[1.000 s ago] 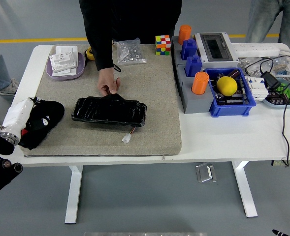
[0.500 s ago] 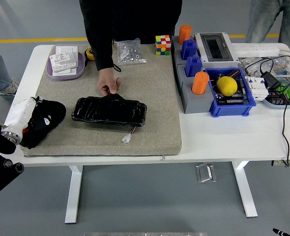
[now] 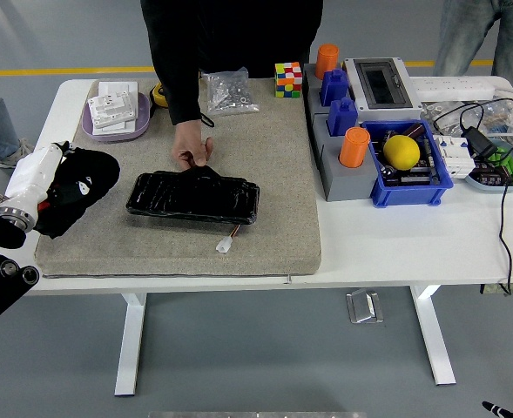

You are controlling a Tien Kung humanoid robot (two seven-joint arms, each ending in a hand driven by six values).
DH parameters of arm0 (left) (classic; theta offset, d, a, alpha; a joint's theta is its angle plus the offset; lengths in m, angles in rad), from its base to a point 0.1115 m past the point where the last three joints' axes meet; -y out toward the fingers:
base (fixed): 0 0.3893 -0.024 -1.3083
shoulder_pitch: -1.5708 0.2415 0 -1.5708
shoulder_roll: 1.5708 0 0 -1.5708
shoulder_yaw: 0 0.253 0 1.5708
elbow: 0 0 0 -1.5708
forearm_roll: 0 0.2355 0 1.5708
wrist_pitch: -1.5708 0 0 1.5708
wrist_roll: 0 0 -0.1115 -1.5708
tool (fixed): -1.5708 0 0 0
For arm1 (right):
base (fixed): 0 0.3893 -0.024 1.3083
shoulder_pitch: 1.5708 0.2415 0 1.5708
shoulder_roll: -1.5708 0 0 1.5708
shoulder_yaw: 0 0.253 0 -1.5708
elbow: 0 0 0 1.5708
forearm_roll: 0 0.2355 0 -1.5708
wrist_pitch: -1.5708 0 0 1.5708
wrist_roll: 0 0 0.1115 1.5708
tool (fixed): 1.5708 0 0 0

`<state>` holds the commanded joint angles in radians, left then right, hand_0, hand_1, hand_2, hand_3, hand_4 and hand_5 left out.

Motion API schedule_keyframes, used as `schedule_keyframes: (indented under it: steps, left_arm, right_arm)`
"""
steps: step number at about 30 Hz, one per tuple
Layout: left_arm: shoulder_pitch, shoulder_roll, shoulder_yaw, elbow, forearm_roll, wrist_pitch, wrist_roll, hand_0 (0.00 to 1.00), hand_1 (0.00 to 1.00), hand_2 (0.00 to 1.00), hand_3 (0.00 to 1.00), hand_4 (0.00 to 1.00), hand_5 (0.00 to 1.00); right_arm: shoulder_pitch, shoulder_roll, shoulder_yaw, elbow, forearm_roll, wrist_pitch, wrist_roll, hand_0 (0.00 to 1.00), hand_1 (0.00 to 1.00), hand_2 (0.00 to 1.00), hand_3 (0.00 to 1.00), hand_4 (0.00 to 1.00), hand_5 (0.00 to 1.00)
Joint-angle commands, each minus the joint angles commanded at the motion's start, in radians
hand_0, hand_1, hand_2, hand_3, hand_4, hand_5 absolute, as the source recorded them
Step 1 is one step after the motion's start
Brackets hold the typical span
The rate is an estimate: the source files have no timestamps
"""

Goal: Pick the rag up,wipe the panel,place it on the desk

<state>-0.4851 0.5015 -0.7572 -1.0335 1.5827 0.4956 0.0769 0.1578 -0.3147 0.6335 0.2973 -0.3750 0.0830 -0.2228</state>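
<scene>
Rag [image 3: 80,193] first: the black cloth sits bunched in my left hand [image 3: 60,187] at the left edge of the grey mat [image 3: 265,174], and my fingers are closed around it, mostly buried in the folds (only the white forearm shell behind them shows clearly). The bundle hangs over the mat's left border; I cannot tell whether its underside touches the mat. My right hand is out of sight.

Nearer the front edge of the mat, a small white connector [image 3: 226,246] on short wires lies just beside the panel [image 3: 193,197]. The panel is a glossy black tray-like piece lying flat, long side running left to right, in the middle of the mat and only a small gap away from the rag.

At the panel's far edge a person's hand [image 3: 192,148] reaches down from a black sleeve, its fingertips touching the rim.

Farther back on the mat lie a clear bag of small metal parts [image 3: 230,92] and a colour cube [image 3: 287,79]. At the far left corner a lilac dish [image 3: 117,115] holds white cards.

To the right, on the bare white desk [image 3: 395,239], a grey block [image 3: 343,170] carries orange and blue pieces, and just beside it a blue bin [image 3: 408,183] holds a yellow ball [image 3: 401,151].
</scene>
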Motion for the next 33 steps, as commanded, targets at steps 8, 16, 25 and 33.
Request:
schedule_keyframes:
  steps: [8,16,25,33]
  left_arm:
    - [-0.041,-0.02,0.025,-0.009,0.017,-0.006,0.025,0.273,0.192,0.564,0.528,0.309,0.002]
    - [-0.068,-0.051,0.065,0.004,0.029,-0.01,0.047,0.269,0.191,0.562,0.527,0.307,0.002]
    - [-0.088,-0.073,0.132,0.0,0.025,-0.017,0.056,0.267,0.19,0.564,0.527,0.307,0.002]
    - [-0.103,-0.088,0.179,-0.017,0.037,-0.024,0.073,0.267,0.189,0.564,0.528,0.307,0.002]
  right_arm:
    - [0.002,-0.001,-0.001,-0.001,0.0,0.002,0.001,0.782,0.676,0.717,0.643,0.998,0.555]
    - [0.003,-0.005,-0.002,-0.003,0.002,0.004,0.002,0.782,0.675,0.717,0.643,0.998,0.553]
    - [0.001,-0.006,-0.003,-0.003,0.003,0.006,0.004,0.782,0.676,0.718,0.644,0.998,0.551]
    - [0.0,-0.007,-0.009,-0.004,0.004,0.007,0.005,0.781,0.675,0.717,0.643,0.998,0.55]
